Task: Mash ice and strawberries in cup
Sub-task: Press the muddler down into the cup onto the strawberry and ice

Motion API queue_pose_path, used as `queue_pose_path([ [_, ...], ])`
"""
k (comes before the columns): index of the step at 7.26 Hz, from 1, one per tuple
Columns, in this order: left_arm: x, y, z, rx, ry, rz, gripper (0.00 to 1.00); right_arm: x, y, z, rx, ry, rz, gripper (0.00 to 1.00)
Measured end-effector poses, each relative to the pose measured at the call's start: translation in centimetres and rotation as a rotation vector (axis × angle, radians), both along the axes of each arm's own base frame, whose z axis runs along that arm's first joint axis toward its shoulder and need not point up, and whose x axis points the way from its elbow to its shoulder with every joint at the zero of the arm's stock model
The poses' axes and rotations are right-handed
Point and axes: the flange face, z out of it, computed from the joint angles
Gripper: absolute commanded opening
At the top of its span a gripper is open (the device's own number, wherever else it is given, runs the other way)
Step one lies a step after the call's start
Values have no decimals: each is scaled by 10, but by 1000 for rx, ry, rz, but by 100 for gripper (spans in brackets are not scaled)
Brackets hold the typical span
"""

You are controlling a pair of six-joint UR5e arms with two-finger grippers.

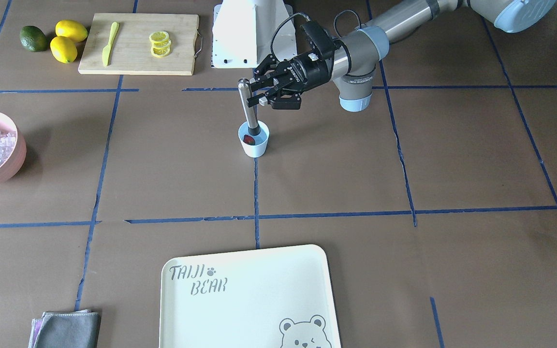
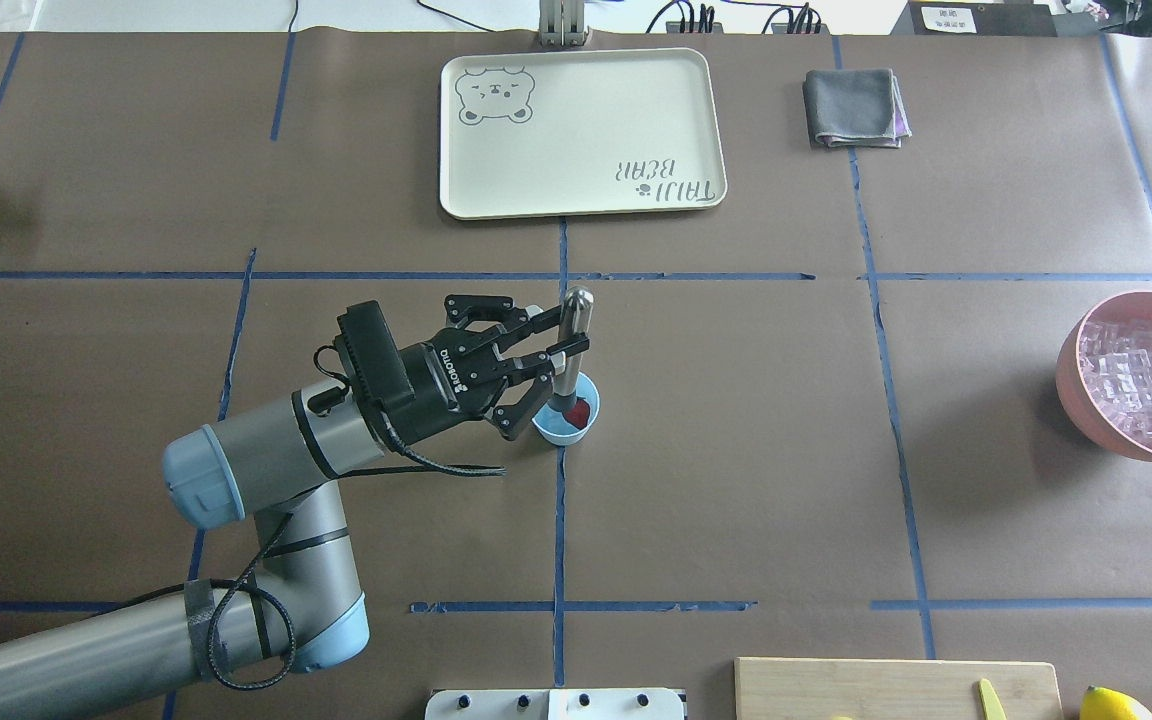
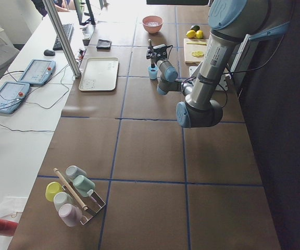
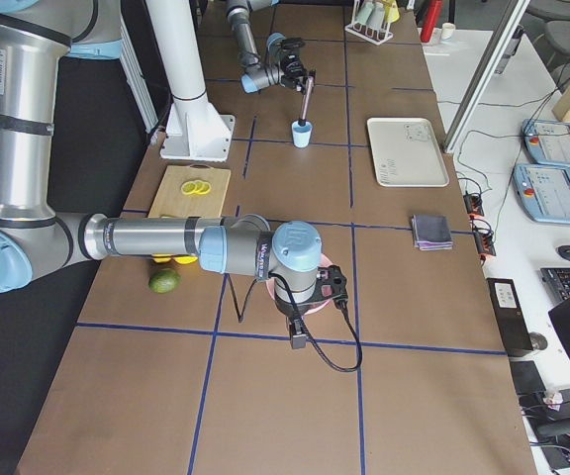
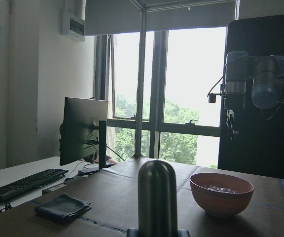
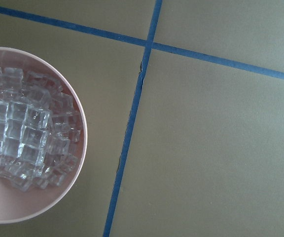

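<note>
Left gripper (image 2: 564, 352): the arm comes in low and nearly level over the table. Fingers pressed in on the upper shaft of a metal muddler (image 2: 573, 340), pinching it just below its rounded top. The muddler stands close to upright, leaning slightly.

Cup (image 1: 254, 142): small, white outside and light blue inside, upright on the brown table cover over a blue tape line, near the middle of the table. The muddler's dark lower end is inside it.

Strawberry (image 2: 582, 410): a red lump in the cup's bottom, right against the muddler's tip. We cannot tell whether the tip is pressing on it or just beside it.

Ice (image 6: 23, 133): clear cubes piled in a pink bowl (image 1: 11, 164) at the table's end on the robot's right, well apart from the cup. We cannot make out any cubes in the cup itself.

Right gripper (image 4: 298, 338): pointing down, above the pink bowl. Its wrist camera looks straight down on the ice and shows no fingers, so we cannot tell whether they are spread or together.

Elsewhere:
- A wooden cutting board (image 1: 138, 44) carries a yellow knife (image 1: 110, 43) and stacked lemon slices (image 1: 160, 44).
- Two lemons (image 1: 64, 49) and a lime (image 1: 33, 38) lie beside the board.
- A cream tray (image 2: 586, 150) printed with a bear sits on the operators' side.
- A folded grey cloth (image 2: 851, 107) lies near the tray.
</note>
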Motion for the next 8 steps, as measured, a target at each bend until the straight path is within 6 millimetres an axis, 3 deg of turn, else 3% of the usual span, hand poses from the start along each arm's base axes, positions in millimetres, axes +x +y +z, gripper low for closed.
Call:
queue_pose_path([
  [2, 4, -2, 9, -5, -14, -3, 0, 0, 1, 1, 0, 0, -1, 100],
  [5, 21, 1, 41, -13, -32, 11, 0, 0, 1, 1, 0, 1, -2, 100],
  [8, 10, -3, 27, -1, 5, 3, 0, 0, 1, 0, 1, 2, -1, 100],
])
